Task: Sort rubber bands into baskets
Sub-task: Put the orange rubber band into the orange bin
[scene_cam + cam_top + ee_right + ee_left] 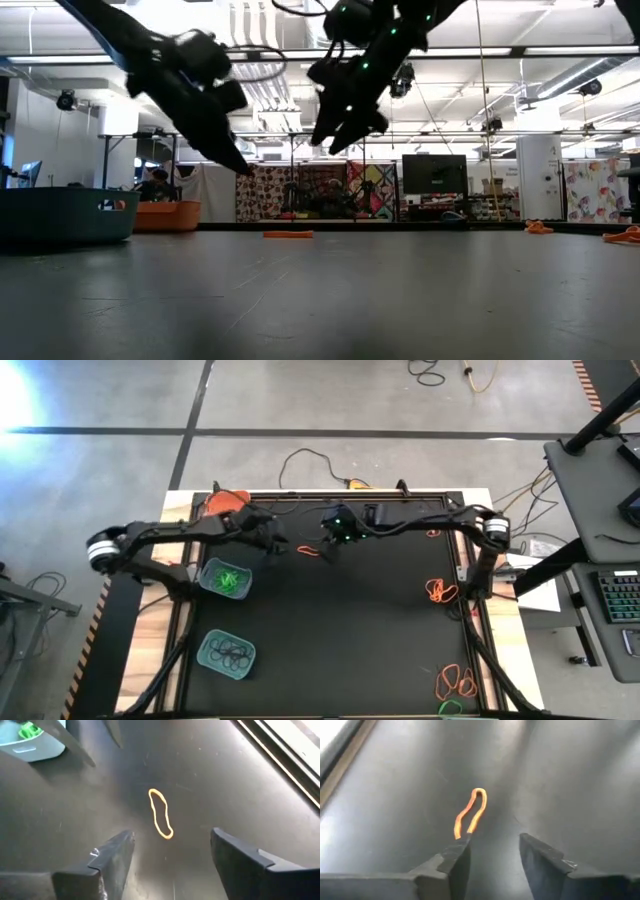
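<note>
Right tool hangs released, fingers wide, above an orange rubber band lying flat on the desk. Left tool, fingers parted, is empty just beside that band. Nearest it, a teal basket holds green bands.

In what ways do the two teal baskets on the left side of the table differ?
The basket nearer the arms holds bright green rubber bands; the basket at the table's near edge holds black rubber bands. The first lies close beside the left arm; the second lies apart from both arms. Both are teal, shallow and similar in size.
</note>
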Controlling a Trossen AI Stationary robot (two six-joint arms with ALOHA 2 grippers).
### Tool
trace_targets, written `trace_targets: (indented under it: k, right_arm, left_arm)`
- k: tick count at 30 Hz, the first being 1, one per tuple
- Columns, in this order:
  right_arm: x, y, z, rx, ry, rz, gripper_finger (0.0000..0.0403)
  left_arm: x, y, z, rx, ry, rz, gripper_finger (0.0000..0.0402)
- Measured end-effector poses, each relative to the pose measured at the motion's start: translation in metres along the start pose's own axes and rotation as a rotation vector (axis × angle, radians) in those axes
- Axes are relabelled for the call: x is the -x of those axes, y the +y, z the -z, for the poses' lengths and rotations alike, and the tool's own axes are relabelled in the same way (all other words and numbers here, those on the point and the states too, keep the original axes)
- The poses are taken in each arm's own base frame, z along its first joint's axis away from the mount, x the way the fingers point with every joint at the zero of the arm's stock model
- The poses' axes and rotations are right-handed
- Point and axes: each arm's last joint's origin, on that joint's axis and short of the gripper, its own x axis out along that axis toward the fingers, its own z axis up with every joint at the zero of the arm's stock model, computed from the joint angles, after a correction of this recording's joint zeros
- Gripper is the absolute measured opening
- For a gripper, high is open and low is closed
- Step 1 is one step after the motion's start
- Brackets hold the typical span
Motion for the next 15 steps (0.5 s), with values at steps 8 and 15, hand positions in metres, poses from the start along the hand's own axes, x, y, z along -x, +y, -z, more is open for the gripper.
trace_targets:
  k: [8, 15]
  right_arm:
    - [0.009, 0.002, 0.002, -0.035, 0.011, 0.032, 0.0274]
    - [0.010, 0.003, 0.004, -0.074, 0.028, 0.035, 0.0270]
  left_arm:
    - [-0.031, 0.009, -0.004, -0.064, -0.002, 0.059, 0.0250]
    - [-0.050, 0.018, -0.001, -0.094, -0.026, 0.048, 0.0279]
